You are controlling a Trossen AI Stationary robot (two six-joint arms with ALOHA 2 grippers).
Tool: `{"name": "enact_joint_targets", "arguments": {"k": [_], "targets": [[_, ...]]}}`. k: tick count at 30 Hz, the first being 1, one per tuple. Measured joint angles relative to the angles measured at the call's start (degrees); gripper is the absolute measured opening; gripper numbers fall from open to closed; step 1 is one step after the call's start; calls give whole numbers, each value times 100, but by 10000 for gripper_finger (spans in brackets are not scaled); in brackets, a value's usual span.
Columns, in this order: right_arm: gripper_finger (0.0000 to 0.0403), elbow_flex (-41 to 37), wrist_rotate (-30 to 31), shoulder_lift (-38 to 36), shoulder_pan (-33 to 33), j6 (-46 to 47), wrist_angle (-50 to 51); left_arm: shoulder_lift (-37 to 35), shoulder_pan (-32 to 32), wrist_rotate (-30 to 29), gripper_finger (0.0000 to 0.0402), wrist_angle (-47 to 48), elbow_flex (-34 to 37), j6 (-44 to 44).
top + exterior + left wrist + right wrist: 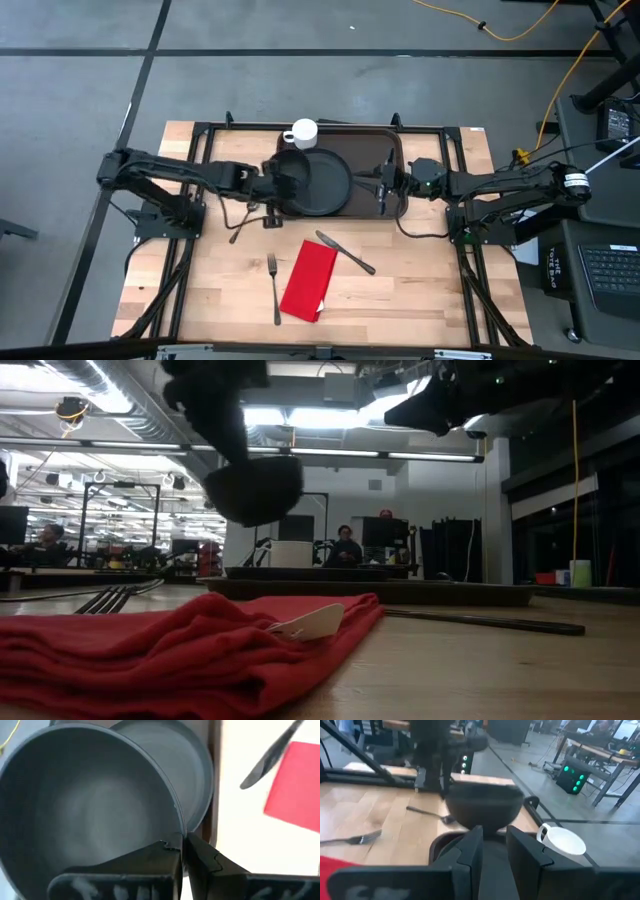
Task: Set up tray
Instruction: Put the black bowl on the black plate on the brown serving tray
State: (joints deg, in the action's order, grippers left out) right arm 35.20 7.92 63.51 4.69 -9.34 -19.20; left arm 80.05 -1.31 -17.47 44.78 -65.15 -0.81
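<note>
The dark brown tray [375,150] lies at the table's far middle, with a round black plate [330,190] flat on it. My left gripper [184,850] is over the plate's left side, shut on a black bowl [290,168], which the low view shows in the air [255,488]. My right gripper [494,845] hovers open above the tray's right part [383,185], facing the bowl [482,810] and touching nothing. A white mug [303,131] stands at the tray's far rim. My left gripper holds the bowl by its rim [176,822], one finger inside the hollow and one outside. It reaches in from the table's left. The bowl is lifted clear above the plate [195,780] and hangs slightly tilted below the fingers.
On the bare wood nearer than the tray lie a red napkin [310,280], a fork [275,288] to its left, a knife [345,252] slanting at its far right corner, and a spoon [240,230] near the left arm. A black frame borders the table.
</note>
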Motion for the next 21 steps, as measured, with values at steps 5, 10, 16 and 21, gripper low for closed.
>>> {"name": "enact_joint_targets", "arguments": {"k": [5,10,16,21], "targets": [[92,-2,0,-230,-2,0,124,800,43,25,3,45,-678,-781],[92,-2,0,-265,-1,-13,168,1403,209,334,3,349,-1384,-1224],[92,-2,0,-265,0,-17,177,1909,557,733,3,1033,-2261,-1294],[92,-2,0,-265,-1,-17,184,2043,886,997,3,1001,-2406,-1583]]}}
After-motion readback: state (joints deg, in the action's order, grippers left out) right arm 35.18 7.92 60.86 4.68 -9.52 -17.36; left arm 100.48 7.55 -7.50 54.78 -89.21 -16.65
